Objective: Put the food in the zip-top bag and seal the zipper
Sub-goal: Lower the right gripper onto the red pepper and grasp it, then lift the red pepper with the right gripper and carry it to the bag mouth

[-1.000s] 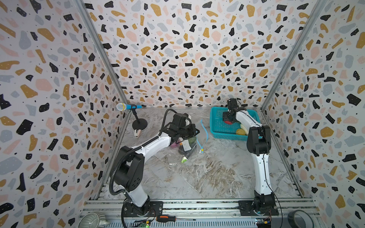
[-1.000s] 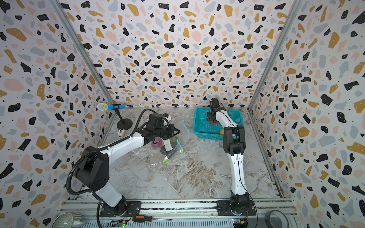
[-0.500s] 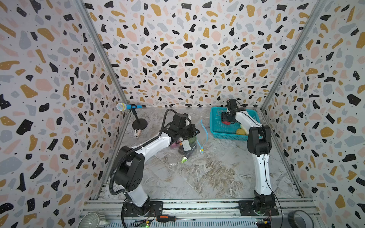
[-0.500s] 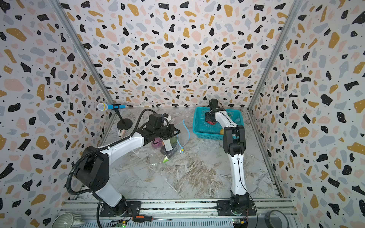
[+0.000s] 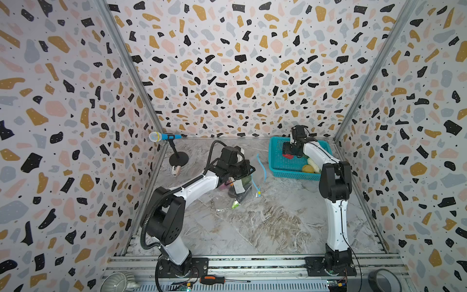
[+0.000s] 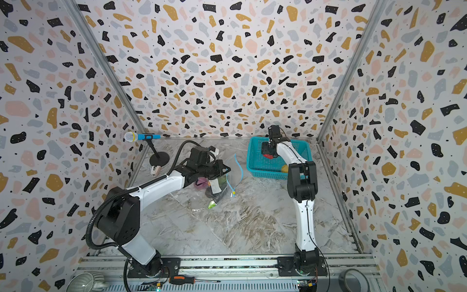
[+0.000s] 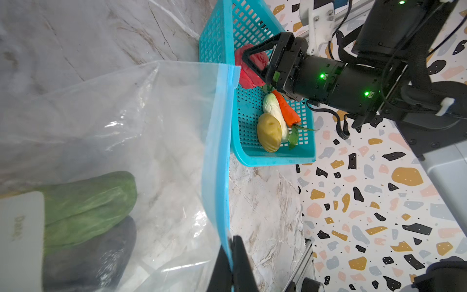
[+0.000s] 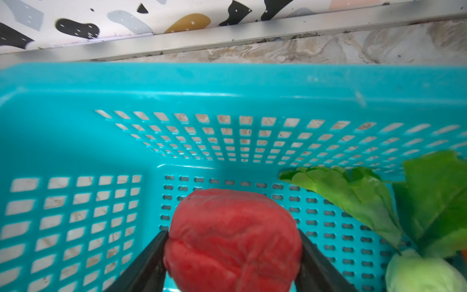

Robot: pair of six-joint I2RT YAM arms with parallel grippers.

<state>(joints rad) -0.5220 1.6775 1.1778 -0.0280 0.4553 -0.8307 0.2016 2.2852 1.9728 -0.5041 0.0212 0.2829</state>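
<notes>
Food is split between two places. A long green vegetable (image 7: 86,204) and a dark aubergine (image 7: 88,252) already lie inside the zip-top bag (image 7: 126,113). The red pepper (image 7: 246,81), carrot (image 7: 286,110), white cabbage piece (image 7: 274,111) and yellow piece (image 7: 269,132) are still in the teal basket (image 5: 290,174).

Against the top views of a second ago, almost nothing shifts. The right gripper (image 8: 232,236) sits at nearly the same spot low in the basket, with its fingers set fairly wide and pressed against both sides of the pepper. I read that as a grasp just settled, with the lift just begun.

The left gripper (image 7: 231,250) is unmoved. It is pinched tight on the zipper (image 7: 217,151) and holds the bag's mouth up, facing the basket. The yellow slider (image 5: 258,194) hangs at the strip's near end.

The basket wall stands between the pepper and the bag, so the pepper probably has to rise over the rim first. The mouth is held at one point only and its film sags, so the opening may be narrow. A microphone on a stand (image 5: 164,137) stands well apart at the back left, clear of both arms.
</notes>
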